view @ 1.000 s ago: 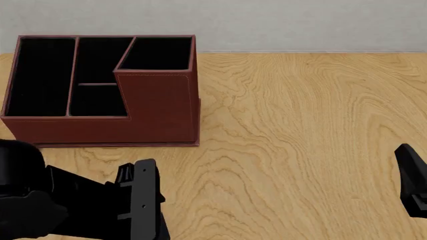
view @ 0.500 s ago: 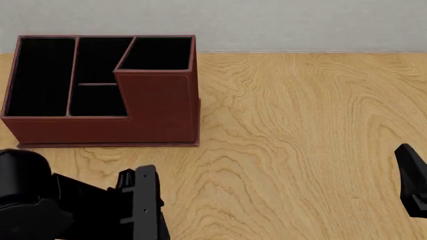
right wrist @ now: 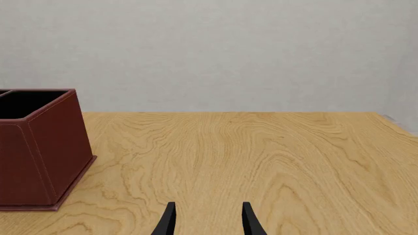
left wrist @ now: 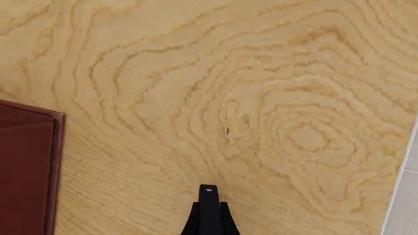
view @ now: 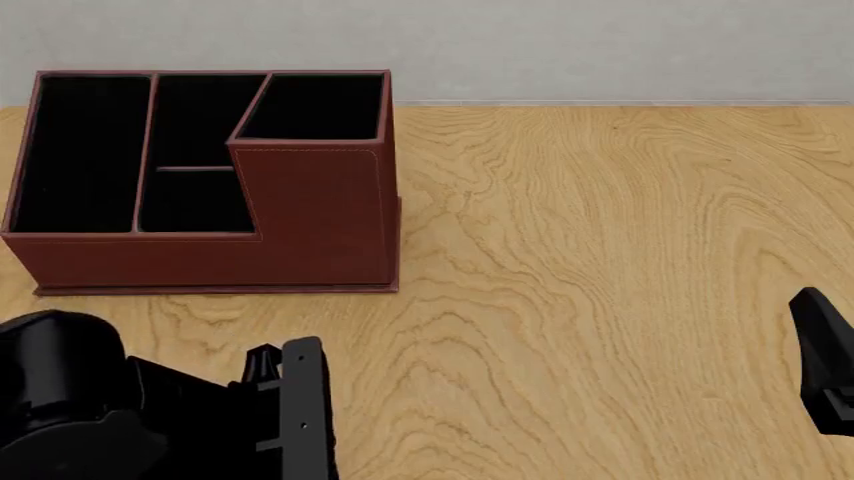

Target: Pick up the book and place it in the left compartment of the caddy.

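The reddish-brown caddy (view: 314,215) stands at the table's far left, with its taller stepped section on the right. Its long left compartment (view: 80,150) shows only black lining. The book shows in no view. My left gripper (view: 304,420) is low at the near left, in front of the caddy. In the left wrist view its fingers (left wrist: 207,210) meet as one black tip over bare wood, with a caddy corner (left wrist: 26,171) beside it. My right gripper (view: 821,360) is at the near right edge. In the right wrist view (right wrist: 207,220) it is open and empty, with the caddy (right wrist: 39,147) far off to one side.
The wooden table (view: 601,250) runs to a grey wall at the back. The left wrist view shows the table's edge and grey floor (left wrist: 405,196). My left arm's black body (view: 80,410) covers the near-left corner of the table.
My left arm has drawn slightly toward the near edge and its gripper has shifted a little right. The right arm and the caddy have not moved.
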Robot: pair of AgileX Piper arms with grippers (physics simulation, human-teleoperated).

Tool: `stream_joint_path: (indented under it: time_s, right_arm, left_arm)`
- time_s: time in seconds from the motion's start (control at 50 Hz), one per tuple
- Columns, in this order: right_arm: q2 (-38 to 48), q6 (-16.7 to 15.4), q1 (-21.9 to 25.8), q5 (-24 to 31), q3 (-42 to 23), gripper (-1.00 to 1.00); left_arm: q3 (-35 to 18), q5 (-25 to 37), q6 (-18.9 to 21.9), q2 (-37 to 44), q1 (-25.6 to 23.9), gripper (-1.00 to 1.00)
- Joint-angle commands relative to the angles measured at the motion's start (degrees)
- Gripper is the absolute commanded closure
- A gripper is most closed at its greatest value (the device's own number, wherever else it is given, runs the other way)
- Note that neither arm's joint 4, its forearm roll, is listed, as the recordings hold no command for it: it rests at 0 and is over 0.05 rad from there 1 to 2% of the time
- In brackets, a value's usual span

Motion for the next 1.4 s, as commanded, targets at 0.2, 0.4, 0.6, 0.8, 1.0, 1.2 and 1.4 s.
stream_joint_path:
  time_s: [0.2, 0.4, 0.6, 0.8, 1.0, 1.2, 1.4]
  right_arm:
    - [-0.2, 0.0, 0.0, 0.0, 0.1, -1.00]
    - [-0.2, 0.0, 0.0, 0.0, 0.1, -1.00]
    - [-0.2, 0.0, 0.0, 0.0, 0.1, -1.00]
    - [-0.2, 0.0, 0.0, 0.0, 0.1, -1.00]
    - [-0.2, 0.0, 0.0, 0.0, 0.1, -1.00]
    - [-0.2, 0.0, 0.0, 0.0, 0.1, -1.00]
    - [-0.2, 0.0, 0.0, 0.0, 0.1, -1.00]
  left_arm:
    - [0.7, 2.1, 1.8, -2.0, 2.5, 1.00]
    - [-0.7, 7.7, 4.7, -7.2, 4.4, 1.00]
    - [-4.2, 16.6, 6.3, -15.6, 8.4, 1.00]
    - [-8.2, 24.5, 5.5, -21.5, 14.1, 1.00]
    - [-12.6, 31.8, 4.2, -26.2, 20.6, 1.00]
    - [-17.2, 38.0, 0.9, -29.1, 26.6, 1.00]
    - [-22.1, 41.2, -0.4, -29.7, 33.9, 1.00]
